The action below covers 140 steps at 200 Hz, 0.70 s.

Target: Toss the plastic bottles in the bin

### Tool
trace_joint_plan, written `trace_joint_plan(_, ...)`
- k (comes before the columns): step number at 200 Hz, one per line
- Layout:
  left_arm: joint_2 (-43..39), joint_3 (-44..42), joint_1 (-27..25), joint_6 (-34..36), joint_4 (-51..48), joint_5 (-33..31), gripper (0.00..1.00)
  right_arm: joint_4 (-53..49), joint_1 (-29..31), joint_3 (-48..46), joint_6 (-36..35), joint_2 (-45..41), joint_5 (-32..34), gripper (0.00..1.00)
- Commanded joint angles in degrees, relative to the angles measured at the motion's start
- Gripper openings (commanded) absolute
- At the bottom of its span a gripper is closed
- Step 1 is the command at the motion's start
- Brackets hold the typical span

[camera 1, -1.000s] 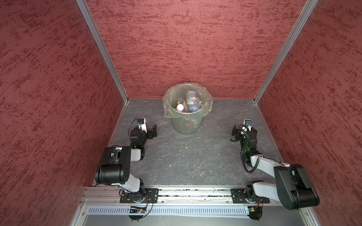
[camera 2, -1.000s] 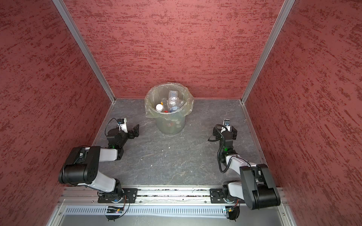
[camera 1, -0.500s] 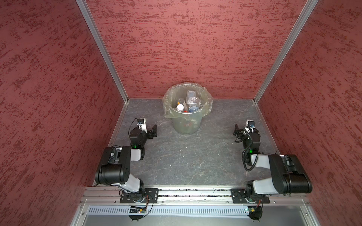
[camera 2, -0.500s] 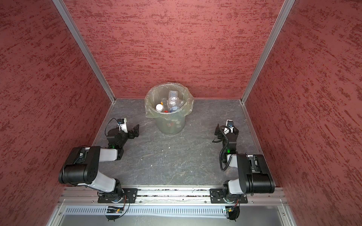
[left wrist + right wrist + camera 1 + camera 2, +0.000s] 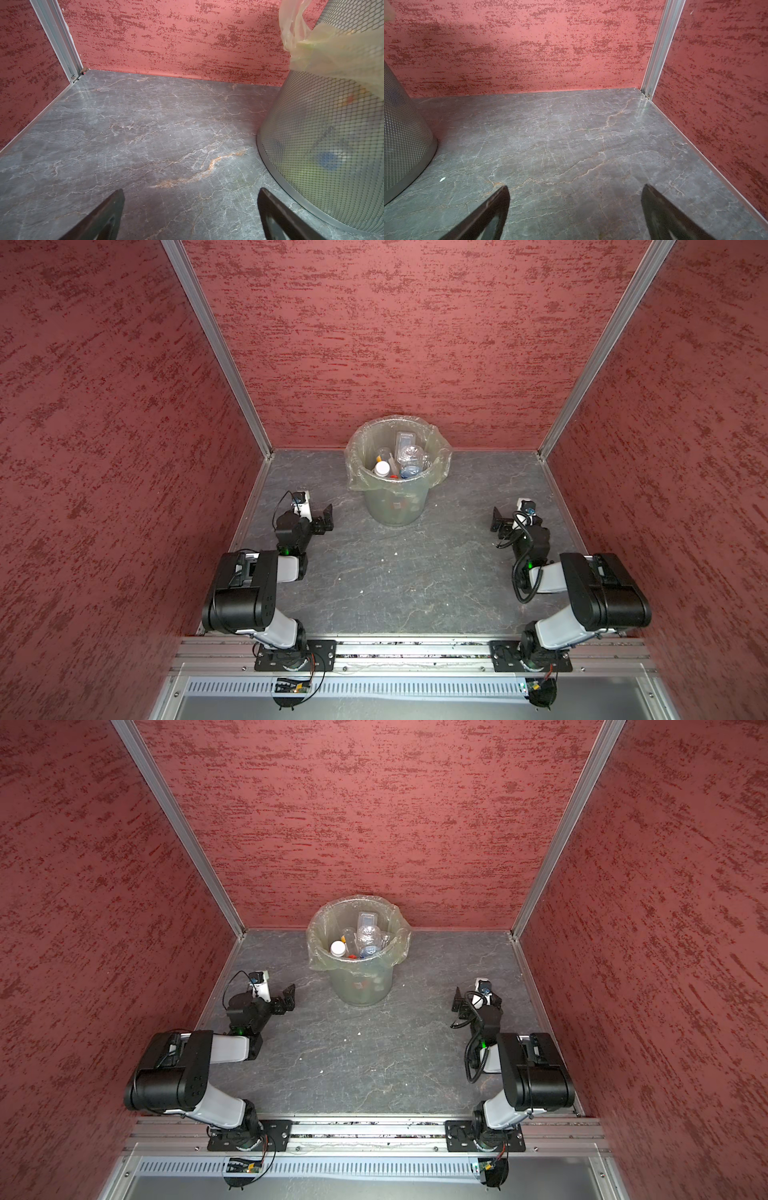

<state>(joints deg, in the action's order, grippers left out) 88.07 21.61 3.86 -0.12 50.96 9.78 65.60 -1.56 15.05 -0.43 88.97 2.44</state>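
Black fingers (image 5: pixel 108 214) of the left gripper (image 5: pixel 190 192) stand spread on nothing, near the bin (image 5: pixel 392 506); the right gripper (image 5: pixel 575 188) gapes likewise, farther from the bin. Plastic bottles (image 5: pixel 409 458) lie heaped inside it (none shows on the grey tabletop (image 5: pixel 395 572)), so both probably sit idle because the job looks finished.

The bin (image 5: pixel 392 506) is round and grey, with a clear crinkly bag folded over its rim. It stands upright on the desk (image 5: pixel 395 572), between the left end effector (image 5: pixel 326 519) and the right end effector (image 5: pixel 498 523), closer to the left one. The plastic bottles (image 5: pixel 405 458), clear and white, lie piled inside it.
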Motion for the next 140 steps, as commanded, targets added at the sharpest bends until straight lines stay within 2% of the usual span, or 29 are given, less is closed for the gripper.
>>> trace_joint_plan(1, -0.2, 0.3, -0.2, 0.8, -0.2, -0.4, 0.99, 2.3, -0.3, 0.2, 0.6, -0.2, 0.6, 0.99)
trace_joint_plan(140, -0.1, 0.3, -0.4, 1.0, -0.2, -0.7, 0.99, 2.1, -0.3, 0.3, 0.8, -0.3, 1.2, 0.99)
